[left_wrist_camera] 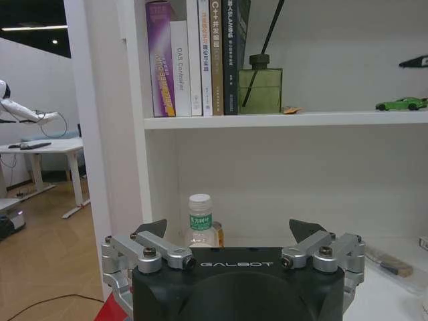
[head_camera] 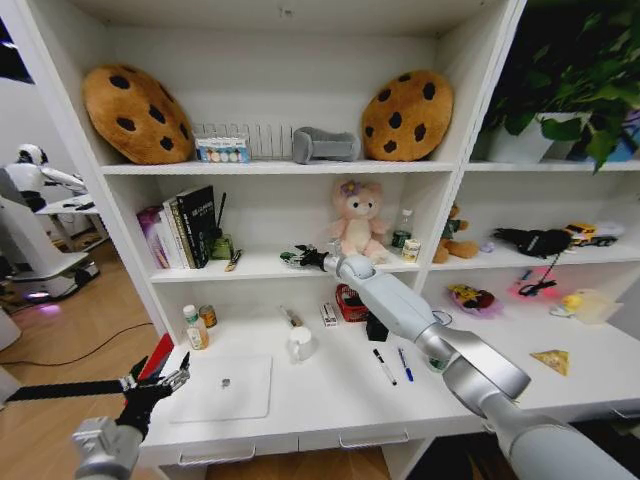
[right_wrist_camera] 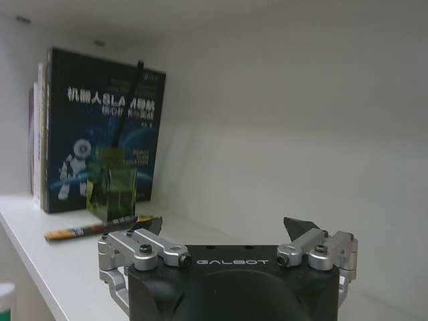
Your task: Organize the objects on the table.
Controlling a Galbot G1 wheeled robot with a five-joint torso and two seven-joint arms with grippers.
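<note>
Right gripper [head_camera: 305, 258], jaws apart and empty, reaches over the shelf beside a green toy [head_camera: 291, 257]. Below it, pens [head_camera: 384, 366] and laptop [head_camera: 224, 387] lie unsorted on the table [head_camera: 330, 405]. Left gripper [head_camera: 160, 384] hangs open beside the laptop.

The silver-and-grey right arm is stretched forward and up from the lower right of the head view, and its black right gripper [head_camera: 308, 258] is held at the level of the middle shelf. In the right wrist view, its 2 fingers [right_wrist_camera: 299, 229] are seen spread apart with nothing between them. The black left gripper [head_camera: 166, 381] is held low at the left, its fingers [left_wrist_camera: 304, 231] likewise parted and empty.
</note>
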